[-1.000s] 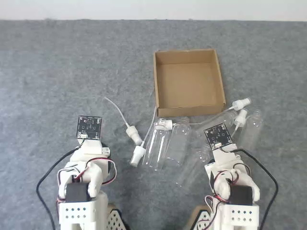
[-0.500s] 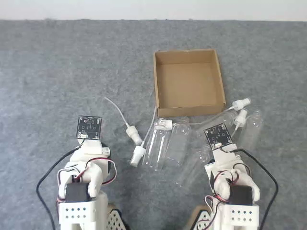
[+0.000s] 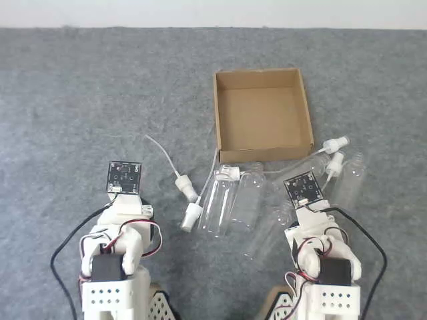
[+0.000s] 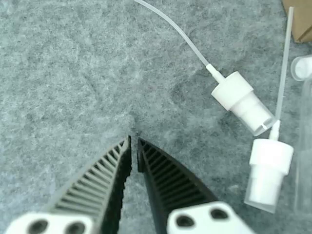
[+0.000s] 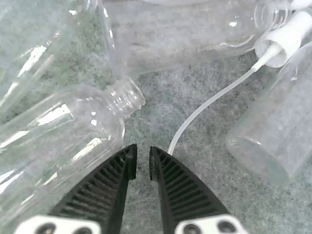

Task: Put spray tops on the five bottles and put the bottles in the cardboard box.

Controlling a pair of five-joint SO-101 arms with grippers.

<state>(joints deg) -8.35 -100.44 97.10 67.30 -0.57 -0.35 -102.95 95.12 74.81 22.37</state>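
Observation:
The open cardboard box [image 3: 263, 113] lies on the grey felt with nothing inside it. Several clear bottles lie on their sides in front of it, among them two side by side [image 3: 218, 200] [image 3: 245, 200] and one at the right [image 3: 348, 177]. Two white spray tops [image 4: 241, 102] [image 4: 268, 175] with thin tubes lie to the right of my left gripper [image 4: 134, 141], which is shut and holds nothing. My right gripper [image 5: 142, 150] is shut and bare too, its tips just short of an uncapped bottle's threaded neck [image 5: 127, 95] and a spray top's tube [image 5: 209, 109].
Two more spray tops [image 3: 335, 143] [image 3: 333, 163] lie by the box's front right corner. Both arm bases [image 3: 113, 267] [image 3: 323, 267] stand at the near edge. Bare grey felt [image 3: 80, 100] stretches across the left and far side.

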